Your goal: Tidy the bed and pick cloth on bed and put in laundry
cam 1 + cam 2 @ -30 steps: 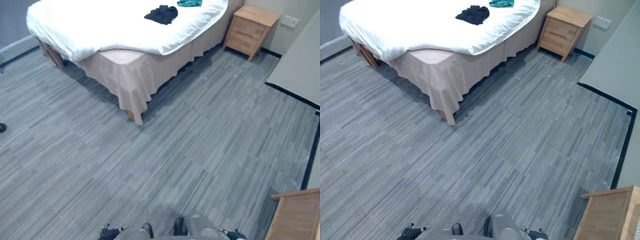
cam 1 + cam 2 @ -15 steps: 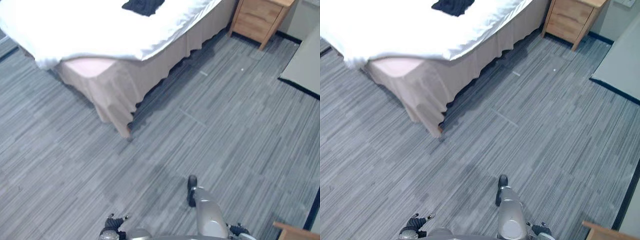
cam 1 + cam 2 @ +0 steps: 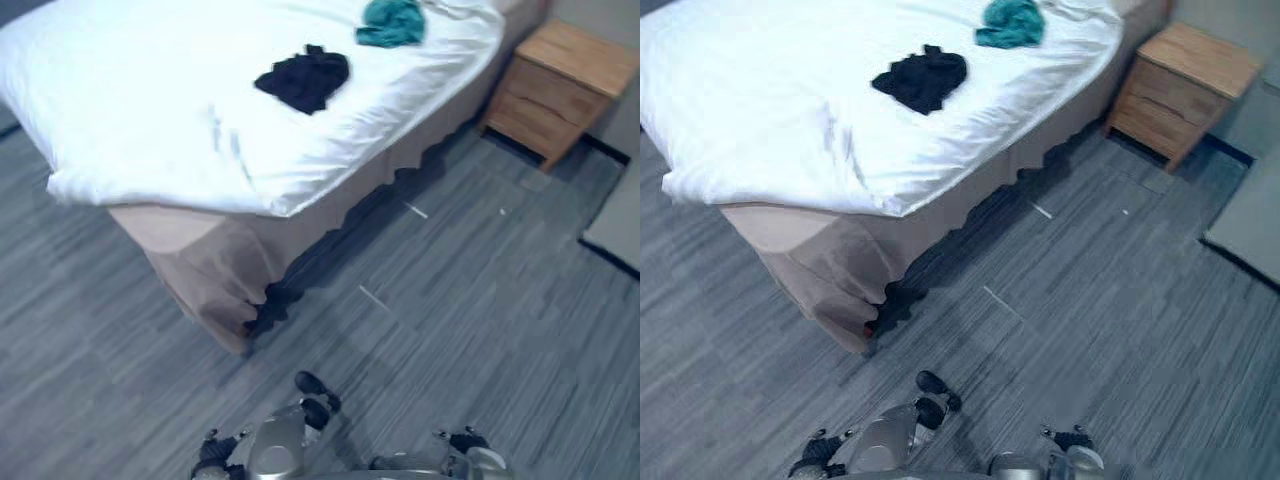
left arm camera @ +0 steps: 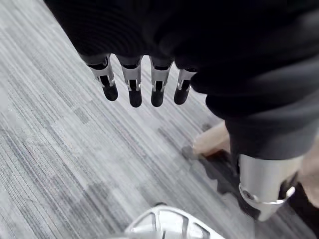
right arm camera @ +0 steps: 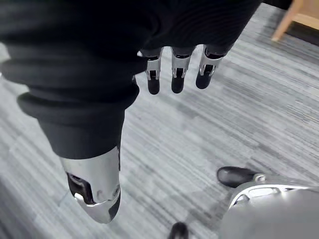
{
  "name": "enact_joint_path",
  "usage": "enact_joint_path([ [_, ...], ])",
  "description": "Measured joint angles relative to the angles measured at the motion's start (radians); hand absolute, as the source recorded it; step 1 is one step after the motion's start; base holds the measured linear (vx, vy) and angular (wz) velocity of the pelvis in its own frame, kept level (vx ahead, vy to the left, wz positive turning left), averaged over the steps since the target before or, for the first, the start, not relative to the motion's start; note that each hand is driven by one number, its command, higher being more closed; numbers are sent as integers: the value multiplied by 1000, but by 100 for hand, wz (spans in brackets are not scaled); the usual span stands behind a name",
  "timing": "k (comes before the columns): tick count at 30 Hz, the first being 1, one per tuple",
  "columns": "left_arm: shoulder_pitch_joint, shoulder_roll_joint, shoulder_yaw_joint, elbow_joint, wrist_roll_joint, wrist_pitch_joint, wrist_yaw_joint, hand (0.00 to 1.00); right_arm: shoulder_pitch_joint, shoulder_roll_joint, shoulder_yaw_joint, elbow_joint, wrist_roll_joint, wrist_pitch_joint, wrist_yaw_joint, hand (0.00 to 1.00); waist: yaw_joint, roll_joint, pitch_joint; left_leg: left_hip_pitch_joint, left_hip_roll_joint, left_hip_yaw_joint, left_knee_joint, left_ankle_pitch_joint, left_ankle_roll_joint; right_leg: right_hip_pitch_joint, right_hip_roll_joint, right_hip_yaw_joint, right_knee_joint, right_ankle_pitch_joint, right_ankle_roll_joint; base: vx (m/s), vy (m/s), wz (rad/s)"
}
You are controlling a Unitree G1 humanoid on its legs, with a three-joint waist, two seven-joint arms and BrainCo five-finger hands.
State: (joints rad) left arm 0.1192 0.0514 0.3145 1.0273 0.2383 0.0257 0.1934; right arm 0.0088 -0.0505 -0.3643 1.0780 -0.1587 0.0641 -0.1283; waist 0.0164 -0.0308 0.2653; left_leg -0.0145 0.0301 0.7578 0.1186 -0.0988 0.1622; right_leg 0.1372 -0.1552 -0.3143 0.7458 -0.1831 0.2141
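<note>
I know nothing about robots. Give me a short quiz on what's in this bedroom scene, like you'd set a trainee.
1. How many non-white cloths lie on the bed? A one, B two, C four.
2. Which lies nearer the wooden nightstand: the black cloth or the teal cloth?
3. True or false: the left hand holds the black cloth.
Key: 1 B. 2 The teal cloth. 3 False; its fingers hang straight above the floor, holding nothing.
</note>
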Motion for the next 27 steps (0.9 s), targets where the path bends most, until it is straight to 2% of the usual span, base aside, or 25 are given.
enact_joint_path([
  [1,0,5,-13,5,1,2,-3,0,0,-1,2,-7,-4,-1,0,0,-3,0,0,33,-2,-48,6,-13,-12,-64,-23,23,164,-2,-2,566,73,153],
  [2,-1,7,-19,8,1,4,-6,0,1,-4,2,-10,-5,-2,0,0,-4,1,1,58,-4,-75,4,-15,-16,-98,-39,25,231,-5,-7,642,4,148],
  [3,-2,14,-33,19,6,9,-14,0,5,-8,6,-18,-7,-2,0,0,-4,7,4,103,-4,-129,-4,-15,-17,-151,-86,0,283,-18,-30,501,-30,159],
  [4,-4,17,-39,24,10,10,-16,0,17,-8,13,-37,-7,-2,-1,0,-6,7,3,136,-4,-174,-18,-15,-25,-198,-131,-19,252,-35,-62,561,-95,158],
  [5,-4,18,-39,23,10,10,-16,0,23,-7,15,-45,-7,-6,-2,0,-7,6,-1,145,-1,-199,-26,-16,-39,-222,-144,-18,209,-39,-70,339,-130,156],
  [6,-4,25,-48,22,10,11,-17,0,21,-6,16,-43,-7,-12,-3,0,-5,6,-5,169,3,-247,-48,-13,-70,-252,-147,7,75,-42,-75,456,-302,145],
  [7,-2,31,-64,22,10,12,-17,0,22,-3,12,-41,-5,-12,-3,0,-5,3,-8,178,9,-292,-59,-7,-96,-266,-126,74,-104,-33,-64,287,-237,139],
  [8,0,34,-76,21,10,12,-17,0,23,-1,8,-41,0,-12,-3,0,-5,2,-10,181,11,-302,-69,-6,-109,-263,-109,115,-211,-19,-54,296,-334,114],
  [9,-2,42,-84,20,10,11,-17,0,23,8,1,-36,3,-12,-3,0,-4,-15,-23,186,3,-334,-86,1,-135,-264,-85,194,-408,55,-47,257,-402,93],
  [10,1,58,-87,21,10,13,-18,0,27,23,-2,-26,19,-11,-3,0,-3,-47,-37,188,-16,-363,-89,0,-164,-266,-73,259,-529,207,-68,319,-500,83],
  [11,2,70,-86,22,10,13,-18,0,33,33,-5,-18,30,-11,-3,0,-3,-80,-45,196,-33,-379,-96,-1,-180,-266,-75,274,-547,257,-77,329,-504,46],
  [12,2,48,-77,29,10,16,-17,0,28,15,-27,-2,33,-10,-3,0,-2,-24,-49,214,-3,-385,-115,5,-214,-247,-49,249,-547,239,-97,251,-319,21],
  [13,16,26,-76,28,11,12,-17,0,44,-3,-46,-1,40,-11,-4,0,-5,6,-65,217,27,-385,-127,9,-233,-220,-19,231,-607,239,-102,240,-267,2],
  [15,8,4,-65,22,10,11,-16,0,47,-9,-68,-2,53,-10,-6,0,-12,43,-66,220,65,-387,-139,16,-250,-188,20,207,-667,253,-121,177,-210,10],
  [16,-2,-6,-44,-3,10,10,-15,0,59,-6,-71,-2,67,-4,-5,0,-30,50,-67,221,96,-401,-147,27,-268,-164,50,182,-705,259,-135,128,-242,24],
  [18,-11,-16,-37,-101,8,7,3,0,73,7,-71,-3,71,-4,-14,0,-29,45,-68,224,126,-404,-153,35,-281,-146,81,171,-735,263,-150,65,-172,12],
  [22,-16,-1,-32,-305,6,-15,67,0,114,25,-67,-34,74,-19,-33,0,-29,19,-67,217,140,-416,-154,41,-290,-135,96,153,-756,272,-164,5,-82,9],
  [25,-46,62,45,-491,-30,-47,157,0,165,35,-59,-65,76,-35,-45,0,-32,20,-72,217,138,-414,-154,39,-293,-121,97,149,-786,284,-166,0,0,0],
  [27,-73,117,54,-605,-51,-55,200,0,196,37,-58,-78,76,-43,-46,0,-30,29,-78,205,135,-419,-153,39,-293,-122,94,147,-803,297,-170,-15,2,7],
])
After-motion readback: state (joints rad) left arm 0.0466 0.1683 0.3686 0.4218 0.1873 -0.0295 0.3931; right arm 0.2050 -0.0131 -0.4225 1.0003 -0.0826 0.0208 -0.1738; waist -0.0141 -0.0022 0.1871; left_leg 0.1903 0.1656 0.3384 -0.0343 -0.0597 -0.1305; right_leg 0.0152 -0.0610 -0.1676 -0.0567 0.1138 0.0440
